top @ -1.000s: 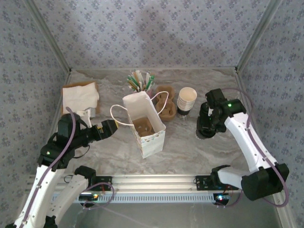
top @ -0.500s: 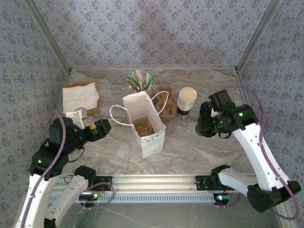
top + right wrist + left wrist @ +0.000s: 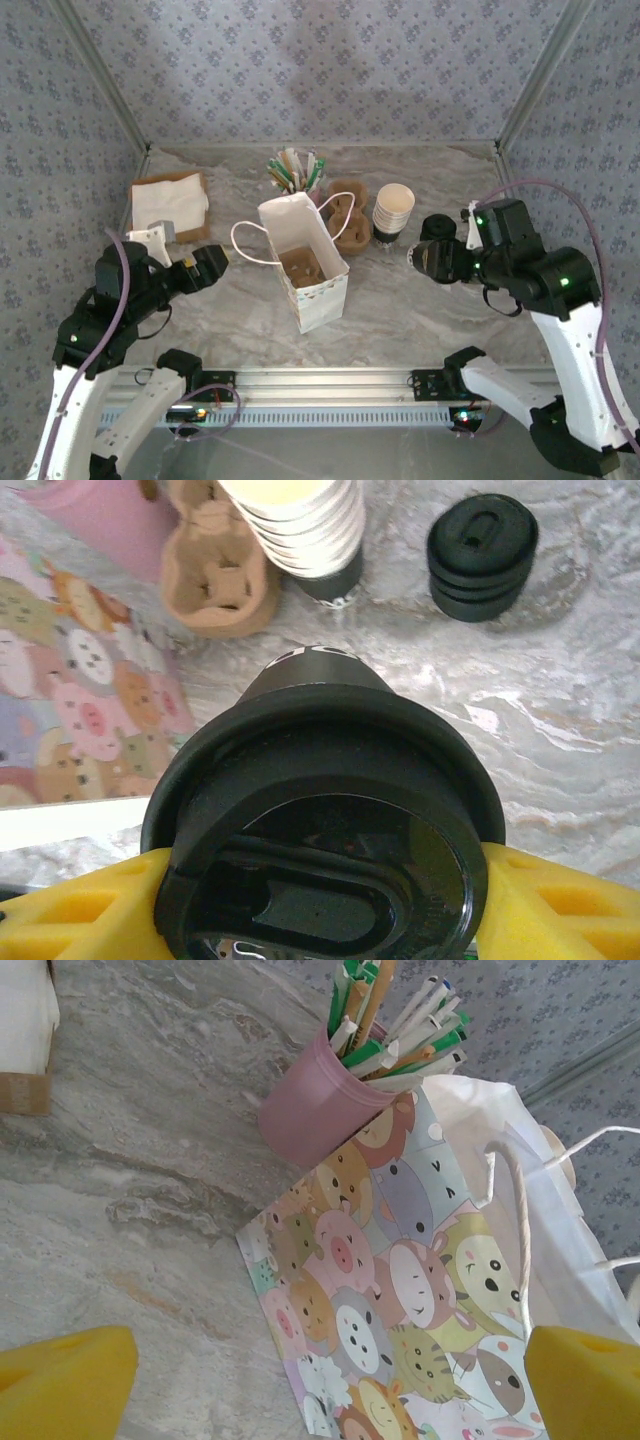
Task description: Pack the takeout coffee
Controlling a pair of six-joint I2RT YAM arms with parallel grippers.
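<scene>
Takeout coffee (image 3: 436, 260) sits in the right tool (image 3: 447, 262), right of the cartoon-animal paper bag (image 3: 306, 266) and well apart from it. On the right wrist cam its black lid (image 3: 322, 820) faces the lens, with a yellow pad (image 3: 88, 912) pressed on each side, so the right tool (image 3: 320, 905) is clamped on the cup just under the lid. From the top cam the cup looks tilted; it's clear of the surface (image 3: 400, 300).

Beyond it are the stack of lidless cups (image 3: 305, 525), the pulp cup carrier (image 3: 212, 575) and the stack of black lids (image 3: 482, 555).

Left tool (image 3: 206, 266) is left of the bag, spread wide, nothing between the pads. It faces the bag and the pink holder (image 3: 312, 1112).
</scene>
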